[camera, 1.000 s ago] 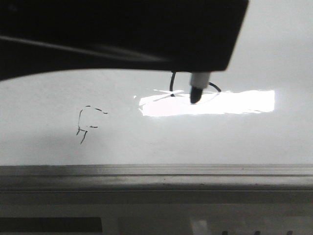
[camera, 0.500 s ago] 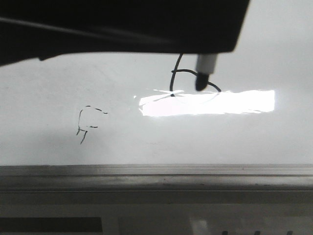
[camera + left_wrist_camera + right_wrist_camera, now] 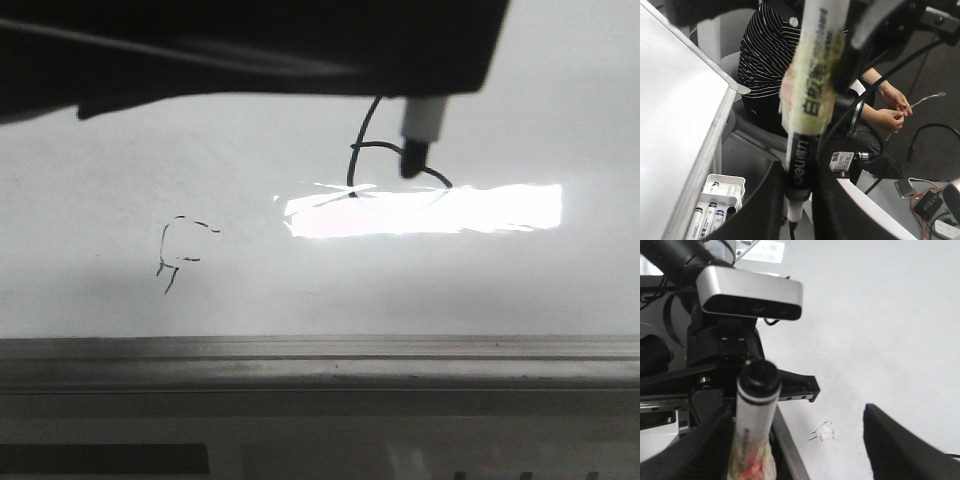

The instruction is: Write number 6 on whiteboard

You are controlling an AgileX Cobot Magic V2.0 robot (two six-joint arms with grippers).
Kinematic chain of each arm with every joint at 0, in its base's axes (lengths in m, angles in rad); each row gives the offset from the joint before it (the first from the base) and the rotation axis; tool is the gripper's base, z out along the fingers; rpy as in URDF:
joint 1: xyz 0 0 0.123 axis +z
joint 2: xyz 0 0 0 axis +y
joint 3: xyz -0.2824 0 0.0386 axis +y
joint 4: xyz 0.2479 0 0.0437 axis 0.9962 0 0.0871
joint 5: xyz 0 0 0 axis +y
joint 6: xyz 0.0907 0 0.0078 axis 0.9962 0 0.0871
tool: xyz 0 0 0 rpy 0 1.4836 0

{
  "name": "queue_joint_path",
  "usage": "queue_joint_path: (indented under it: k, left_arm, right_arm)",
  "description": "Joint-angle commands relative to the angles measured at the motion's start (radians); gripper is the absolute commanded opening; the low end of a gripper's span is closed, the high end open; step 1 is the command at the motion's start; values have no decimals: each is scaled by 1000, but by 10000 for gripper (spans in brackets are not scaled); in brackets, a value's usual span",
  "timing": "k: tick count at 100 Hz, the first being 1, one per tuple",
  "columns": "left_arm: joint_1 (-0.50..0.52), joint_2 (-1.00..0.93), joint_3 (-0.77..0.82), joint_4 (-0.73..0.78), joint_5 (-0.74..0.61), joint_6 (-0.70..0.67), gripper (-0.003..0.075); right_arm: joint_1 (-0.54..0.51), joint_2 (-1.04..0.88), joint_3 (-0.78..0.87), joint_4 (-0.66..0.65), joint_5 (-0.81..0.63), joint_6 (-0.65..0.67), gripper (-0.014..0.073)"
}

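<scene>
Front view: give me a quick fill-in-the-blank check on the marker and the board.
1. The marker tip sits on the number 6, just ____ the glare patch.
2. The small broken scribble lies to the ____ of the number 6.
3. The ink on the whiteboard is ____.

Missing words: above; left; black

You see the number 6 [image 3: 372, 150], thin and black, its loop fading into glare, mid-right on the glossy pale whiteboard [image 3: 300, 290].

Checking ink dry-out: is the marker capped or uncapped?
Uncapped: the marker shows its bare black tip against the number 6 on the whiteboard.
</scene>
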Motion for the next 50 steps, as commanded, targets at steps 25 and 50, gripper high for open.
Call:
queue_joint_path:
  k: [25,50]
  left_arm:
    - [61,-16,-32,-102,-191,-184,-20]
    - [1,-16,-40,-102,-597,-329,-20]
  right_arm:
    - [-101,-176,-38,-14,-28,-3,29]
    - [-104,-204,-38,-26,56,-3,-62]
